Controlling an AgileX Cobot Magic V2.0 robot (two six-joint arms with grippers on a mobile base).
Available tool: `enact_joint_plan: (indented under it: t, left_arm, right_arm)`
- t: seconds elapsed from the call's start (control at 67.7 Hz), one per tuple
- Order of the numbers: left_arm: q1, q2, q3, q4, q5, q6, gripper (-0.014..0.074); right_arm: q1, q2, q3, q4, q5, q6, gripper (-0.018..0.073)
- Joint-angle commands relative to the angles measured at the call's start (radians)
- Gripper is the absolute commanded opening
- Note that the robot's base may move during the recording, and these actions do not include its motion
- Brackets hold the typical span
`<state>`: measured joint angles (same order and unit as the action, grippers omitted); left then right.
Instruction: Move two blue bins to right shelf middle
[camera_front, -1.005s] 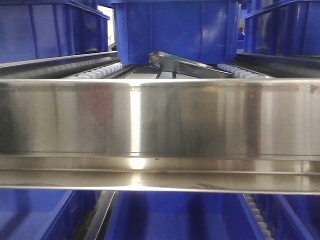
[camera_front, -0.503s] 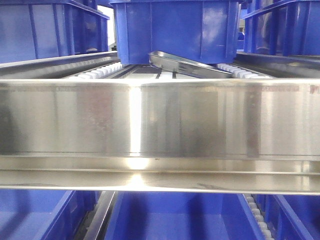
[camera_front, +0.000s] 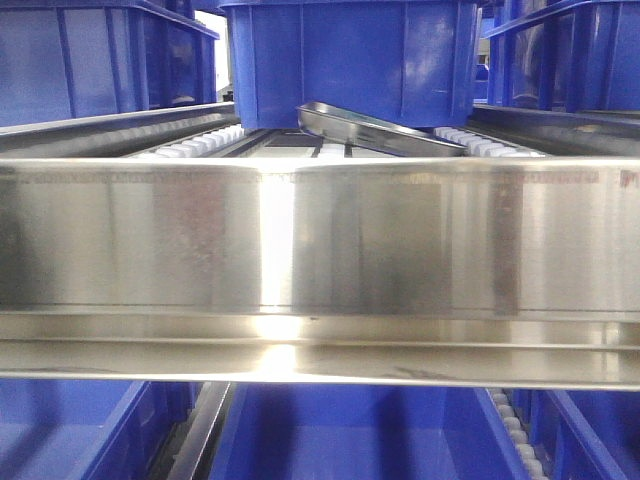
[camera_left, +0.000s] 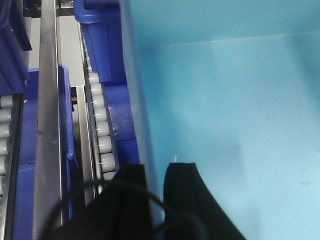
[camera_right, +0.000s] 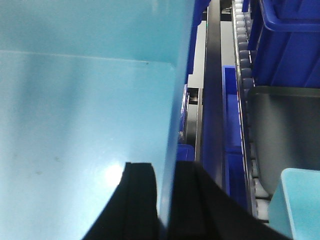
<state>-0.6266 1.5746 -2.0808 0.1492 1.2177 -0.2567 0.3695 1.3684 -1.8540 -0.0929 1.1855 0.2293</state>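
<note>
One pale blue bin (camera_left: 240, 125) fills the left wrist view, its smooth inside floor showing. My left gripper (camera_left: 156, 169) is shut on its left wall, one black finger (camera_left: 181, 185) inside and the other outside. The right wrist view shows the same bin (camera_right: 75, 125) with my right gripper (camera_right: 165, 167) shut on its right wall (camera_right: 169, 125). At that view's bottom right is the corner of a second pale blue bin (camera_right: 300, 200). Neither bin nor any gripper appears in the front view.
A wide steel shelf beam (camera_front: 320, 240) spans the front view. Behind it, a dark blue crate (camera_front: 350, 60) and a tilted steel tray (camera_front: 380, 128) rest on roller tracks (camera_front: 200, 145). Rollers (camera_left: 102, 130), dark blue crates (camera_right: 285, 45) and a grey tub (camera_right: 282, 130) flank the held bin.
The front view stays almost the same. Only the bright reflection on the steel beam widens and shifts a little.
</note>
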Motion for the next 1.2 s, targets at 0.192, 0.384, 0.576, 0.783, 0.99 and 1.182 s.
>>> enact_joint_plan:
  t: [0.192,0.384,0.576,0.783,0.99,1.182]
  left_arm:
    - [-0.014,-0.019,-0.015,-0.048,-0.061,0.012,-0.0111]
    - [-0.014,-0.019,-0.015,-0.048,-0.062,0.012,-0.0111]
    - [-0.014,-0.019,-0.015,-0.048,-0.062,0.012,-0.0111]
    - [-0.014,-0.019,-0.015,-0.048,-0.062,0.012,-0.0111]
    - [-0.014,-0.019,-0.015,-0.048,-0.062,0.012,-0.0111]
    - [-0.014,-0.019,-0.015,-0.048,-0.062,0.012,-0.0111]
  right_arm:
    - [0.001,-0.005,-0.010,-0.006,-0.041,-0.011,-0.0153]
    - [0.001,-0.005,-0.010,-0.006,-0.041,-0.011,-0.0153]
    - [0.001,-0.005,-0.010,-0.006,-0.041,-0.011,-0.0153]
    - [0.001,-0.005,-0.010,-0.006,-0.041,-0.011,-0.0153]
    - [0.001,-0.005,-0.010,-0.006,-0.043,-0.011,-0.0153]
    - [0.001,-0.003,-0.010,-0.006,-0.055,-0.011,-0.0153]
